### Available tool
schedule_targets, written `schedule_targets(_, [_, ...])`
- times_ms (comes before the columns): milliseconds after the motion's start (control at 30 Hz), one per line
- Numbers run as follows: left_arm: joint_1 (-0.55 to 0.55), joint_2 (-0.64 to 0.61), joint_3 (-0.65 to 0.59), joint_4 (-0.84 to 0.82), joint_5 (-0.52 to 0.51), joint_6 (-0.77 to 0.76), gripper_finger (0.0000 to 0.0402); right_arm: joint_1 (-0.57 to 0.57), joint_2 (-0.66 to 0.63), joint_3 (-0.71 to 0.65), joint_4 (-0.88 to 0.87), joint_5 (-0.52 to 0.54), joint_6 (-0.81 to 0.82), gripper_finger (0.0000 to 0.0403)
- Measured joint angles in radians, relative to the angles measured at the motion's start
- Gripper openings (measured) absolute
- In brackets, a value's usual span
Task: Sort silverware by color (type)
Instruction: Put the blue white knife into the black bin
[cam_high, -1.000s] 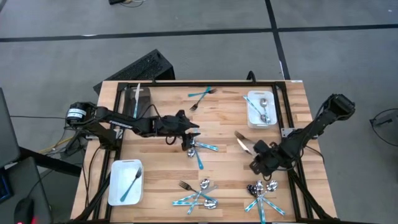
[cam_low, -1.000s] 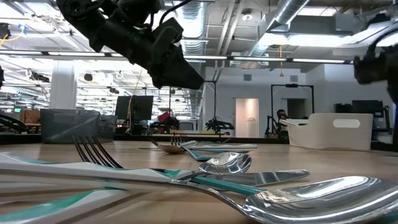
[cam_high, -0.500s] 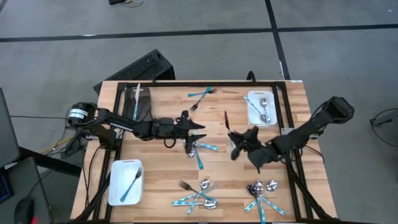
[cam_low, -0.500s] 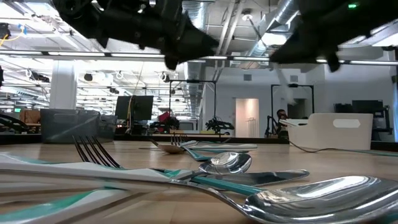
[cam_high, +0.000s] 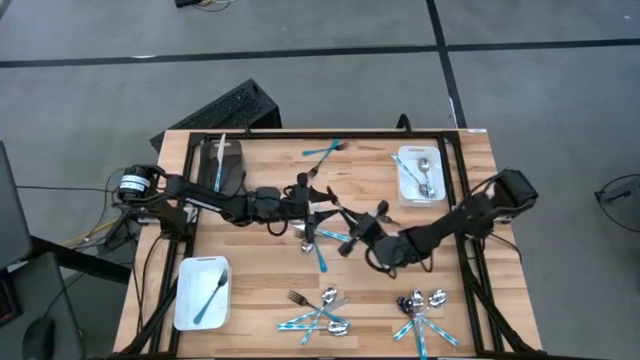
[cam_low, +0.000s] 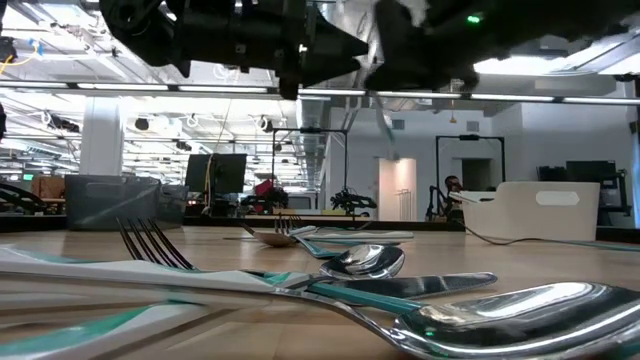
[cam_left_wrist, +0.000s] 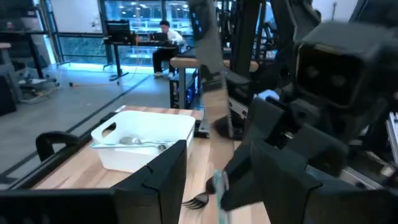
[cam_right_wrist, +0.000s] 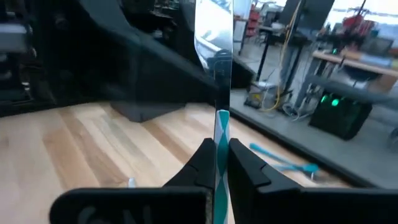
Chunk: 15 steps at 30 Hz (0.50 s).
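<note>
A: R gripper (cam_right_wrist: 217, 163) jaws?
B: Clamped on teal-handled knife (cam_right_wrist: 215, 68), lifted mid-tabletop (cam_high: 260, 250). L gripper (cam_high: 318, 205) jaws apart, holding nothing, close by.
A: Bins?
B: 2 white bins: one (cam_high: 202, 292) w/ 1 teal fork, other (cam_high: 420, 175) w/ silver pcs.

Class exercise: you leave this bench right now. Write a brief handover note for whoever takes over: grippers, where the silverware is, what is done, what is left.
Right gripper: shut on a teal-handled knife, raised mid-table.
Left gripper: open, empty, facing it.
Done: one teal fork in the near-left white bin; silver pieces in the far-right white bin.
Left: two loose forks at the far edge, mixed piles along the near edge, few pieces mid-table.
</note>
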Motion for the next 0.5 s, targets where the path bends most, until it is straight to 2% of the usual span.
schedule_targets(133, [0.0, 0.002, 0.012, 0.002, 0.007, 0.015, 0.0161, -0.013, 0.079, 0.098, -0.003, 0.024, -0.078, 0.0041])
schedule_targets(200, [0.0, 0.002, 0.012, 0.005, 0.006, 0.014, 0.0146, -0.016, 0.11, 0.133, -0.009, 0.069, -0.109, 0.0041])
schedule_targets(300, [-0.003, 0.0, 0.011, -0.013, -0.007, 0.013, 0.0099, -0.008, 0.136, 0.166, -0.008, 0.148, -0.125, 0.0041])
schedule_targets(433, [-0.003, -0.011, 0.011, -0.054, -0.016, 0.009, 0.002, 0.001, 0.13, 0.168, -0.01, 0.176, -0.119, 0.0041])
schedule_targets(500, [-0.003, -0.017, 0.011, -0.058, -0.029, 0.009, 0.0013, 0.004, 0.128, 0.168, -0.006, 0.172, -0.124, 0.0041])
